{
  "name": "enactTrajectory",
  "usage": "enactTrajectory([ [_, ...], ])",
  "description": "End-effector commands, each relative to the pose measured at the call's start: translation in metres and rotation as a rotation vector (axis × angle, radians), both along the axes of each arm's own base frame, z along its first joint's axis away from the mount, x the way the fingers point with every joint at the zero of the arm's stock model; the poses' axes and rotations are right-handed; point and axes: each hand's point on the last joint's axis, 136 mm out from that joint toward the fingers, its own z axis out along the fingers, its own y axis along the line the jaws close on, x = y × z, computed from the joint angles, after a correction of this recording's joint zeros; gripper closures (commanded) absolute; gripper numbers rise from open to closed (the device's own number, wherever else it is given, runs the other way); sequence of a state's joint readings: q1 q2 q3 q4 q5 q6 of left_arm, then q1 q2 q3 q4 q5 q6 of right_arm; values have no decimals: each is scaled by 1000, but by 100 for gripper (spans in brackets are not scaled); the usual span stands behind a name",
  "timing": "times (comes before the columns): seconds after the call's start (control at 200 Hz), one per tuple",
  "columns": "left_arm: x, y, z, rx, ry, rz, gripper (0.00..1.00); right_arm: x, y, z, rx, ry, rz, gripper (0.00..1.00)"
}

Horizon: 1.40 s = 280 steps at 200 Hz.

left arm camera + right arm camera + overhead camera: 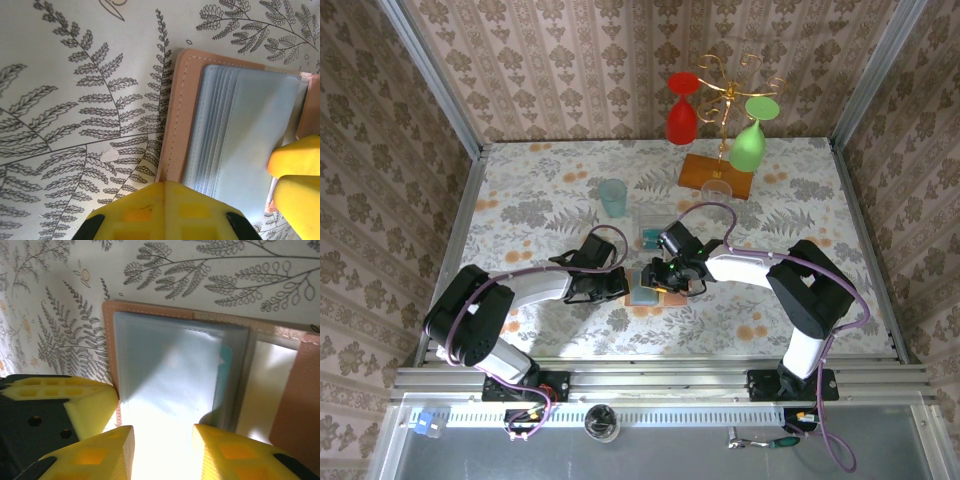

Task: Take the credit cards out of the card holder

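Card holder point(650, 293): tan-orange bifold, lying open and flat near the middle of the fern-print table point(520, 190), between the two end effectors. Its grey-blue pockets face up.

Credit cards: one teal card point(650, 237) lies on the table just beyond the holder. It seems to rest on something clear or pale, too small to identify. In the right wrist view a teal sliver point(226, 360) shows through the translucent pocket, judged to be a card still lodged inside.

Left end effector point(165, 197): clenched and empty, its tip on the holder's tan edge, apparently pinning the holder down.

Right end effector point(162, 450): jaws partly apart, straddling the near edge of the pocket panel. Nothing is visibly pinched between them.

Progress: judged partway. At least one card is out, and at least one remains to be drawn from its pocket.

Surroundings: teal tumbler point(612, 197) beyond the holder. Glass rack point(717, 172) stands at the far side, well apart, with a red glass point(682, 112) and a green glass point(748, 148).
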<state>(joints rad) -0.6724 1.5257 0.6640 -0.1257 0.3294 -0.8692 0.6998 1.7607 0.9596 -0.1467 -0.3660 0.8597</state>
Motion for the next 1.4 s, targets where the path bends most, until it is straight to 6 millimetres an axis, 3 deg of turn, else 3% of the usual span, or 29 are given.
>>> enactTrajectory([
  [0.0,2,-1,3,8,5,-18,100,-4,-16,-4,-54,1,-12,64],
  [0.71,12,-4,22,-1,-37,-22,99,-3,-23,-4,-49,-8,-27,65],
  [0.87,16,-9,35,-42,-63,-12,94,-1,-23,-4,-45,-5,-31,67],
  [1.06,22,-29,51,-207,-88,16,79,0,-21,-3,-36,-7,-29,69],
  [1.395,16,-38,32,-218,-20,13,74,0,-22,-4,-35,-5,-31,71],
])
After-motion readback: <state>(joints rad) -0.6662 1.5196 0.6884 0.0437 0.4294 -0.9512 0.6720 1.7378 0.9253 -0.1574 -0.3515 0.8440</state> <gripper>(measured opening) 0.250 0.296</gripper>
